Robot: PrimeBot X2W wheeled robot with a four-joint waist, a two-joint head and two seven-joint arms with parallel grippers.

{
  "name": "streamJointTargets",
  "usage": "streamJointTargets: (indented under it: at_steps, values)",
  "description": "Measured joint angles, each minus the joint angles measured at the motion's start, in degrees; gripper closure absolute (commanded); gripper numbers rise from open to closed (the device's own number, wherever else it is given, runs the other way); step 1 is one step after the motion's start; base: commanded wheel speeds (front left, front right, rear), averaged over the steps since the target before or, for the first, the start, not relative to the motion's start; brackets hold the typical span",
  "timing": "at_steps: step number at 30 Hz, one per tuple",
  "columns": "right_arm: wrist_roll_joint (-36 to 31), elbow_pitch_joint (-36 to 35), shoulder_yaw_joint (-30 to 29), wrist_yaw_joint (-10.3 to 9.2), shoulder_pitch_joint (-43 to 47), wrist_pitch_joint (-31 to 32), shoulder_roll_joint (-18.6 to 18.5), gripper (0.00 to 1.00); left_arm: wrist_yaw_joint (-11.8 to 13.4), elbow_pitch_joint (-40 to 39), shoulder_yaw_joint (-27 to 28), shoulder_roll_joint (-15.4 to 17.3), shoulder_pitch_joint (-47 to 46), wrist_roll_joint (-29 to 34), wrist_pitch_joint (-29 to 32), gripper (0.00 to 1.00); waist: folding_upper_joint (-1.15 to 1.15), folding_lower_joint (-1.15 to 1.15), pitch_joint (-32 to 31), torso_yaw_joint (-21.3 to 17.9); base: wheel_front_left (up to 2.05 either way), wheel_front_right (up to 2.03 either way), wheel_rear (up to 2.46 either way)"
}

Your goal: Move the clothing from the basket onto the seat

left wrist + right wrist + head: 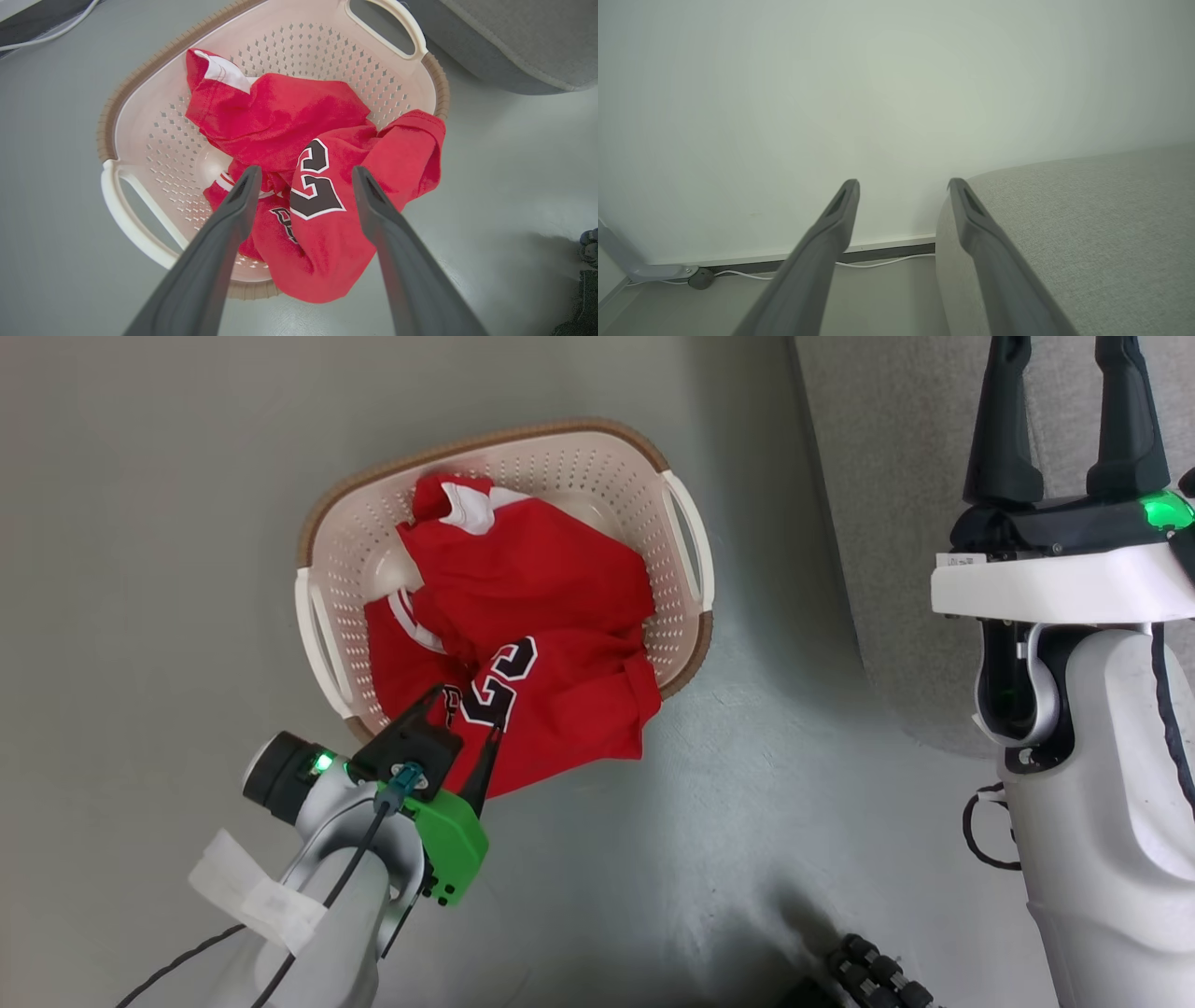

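Note:
Red clothing [532, 607] lies heaped in the cream basket [579, 467] on the grey floor. One garment with black-and-white numerals [317, 186] spills over the basket's near rim. My left gripper [467, 719] hovers open just above that garment at the near rim. In the left wrist view its fingers [306, 171] frame the numerals, with the basket wall [154, 140] to the left. My right gripper [1064, 373] stands open and empty, raised at the far right over the grey seat [896, 476]. The right wrist view has its fingers [903, 184] pointing at a wall beside the seat [1087, 224].
The seat's rounded corner [523, 37] lies just right of the basket. A white cable [878, 263] runs along the baseboard under a pale wall. My dark base wheel [878, 975] sits at the bottom, with bare floor around the basket.

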Motion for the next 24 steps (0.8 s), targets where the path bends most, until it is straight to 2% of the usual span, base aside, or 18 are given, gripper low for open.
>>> streamJointTargets:
  at_steps: [10, 21, 22, 23, 24]
  values:
    - [0.0, 0.87, -0.02, 0.22, -1.87, 0.0, 0.22, 0.0, -0.51, 6.12, -3.81, -0.2, -1.85, -0.05, 0.89, 0.0, 0.0, 0.0, 4.51, -1.42, 0.0, 0.0, 0.0]
    - [0.0, 1.12, 0.42, 0.27, -4.07, -0.01, 0.36, 0.0, -0.56, 10.27, -4.5, -0.21, -5.26, -1.07, 1.68, 0.0, 0.0, 0.0, 7.23, -2.65, 0.0, 0.0, 0.0]
    - [0.0, 1.22, 0.27, 0.27, -4.15, -0.01, 0.4, 0.0, -0.56, 10.68, -4.71, -0.21, -5.54, -1.07, 1.68, 0.1, 0.0, 0.0, 7.38, -2.79, 0.0, 0.0, 0.0]
    - [0.0, 1.31, 0.14, 0.27, -4.15, -0.01, 0.4, 0.0, -0.56, 11.11, -4.88, -0.24, -5.77, -1.08, 1.68, 0.47, 0.0, 0.0, 7.5, -2.9, 0.0, 0.0, 0.0]
    - [0.0, 1.37, 0.04, 0.26, -4.15, -0.01, 0.4, 0.0, -0.56, 11.54, -4.97, -0.27, -5.99, -1.13, 1.69, 0.54, 0.0, 0.0, 7.58, -2.97, 0.0, 0.0, 0.0]
